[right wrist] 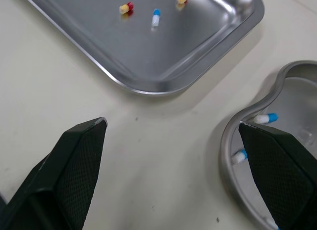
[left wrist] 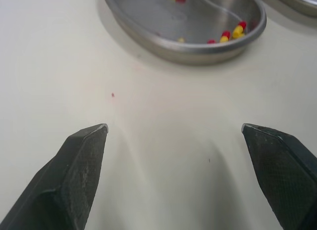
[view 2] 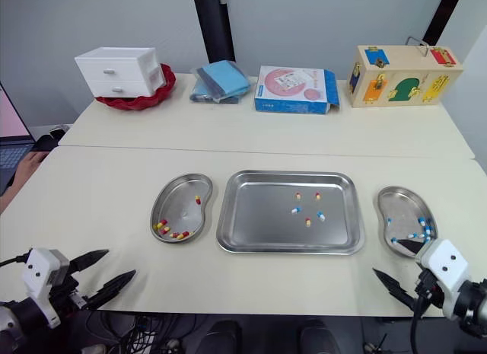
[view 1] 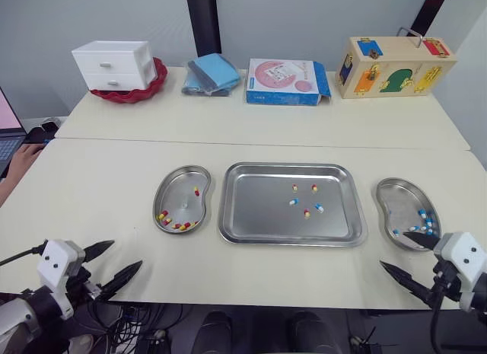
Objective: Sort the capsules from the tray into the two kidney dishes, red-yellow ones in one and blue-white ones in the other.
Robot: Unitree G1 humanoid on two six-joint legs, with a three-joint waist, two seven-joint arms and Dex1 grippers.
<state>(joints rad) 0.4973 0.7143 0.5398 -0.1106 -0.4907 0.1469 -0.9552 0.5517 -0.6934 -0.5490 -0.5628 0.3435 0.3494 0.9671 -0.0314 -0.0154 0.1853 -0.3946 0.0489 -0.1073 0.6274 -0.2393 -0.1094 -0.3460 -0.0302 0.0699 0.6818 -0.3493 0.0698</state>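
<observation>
A steel tray lies mid-table with three red-yellow capsules and two blue-white capsules loose in it. Left of it, a kidney dish contains several red-yellow capsules. On the right, another kidney dish holds blue-white capsules. My left gripper is open near the table's front edge, short of the left dish, with nothing between its fingers. My right gripper is open and empty at the near end of the right dish; one finger overlaps that dish's rim.
Along the back stand a white drawer box on a red plate, folded blue cloths, a pink-and-blue box and a wooden lock box. A laptop and a person's hand show at the left edge.
</observation>
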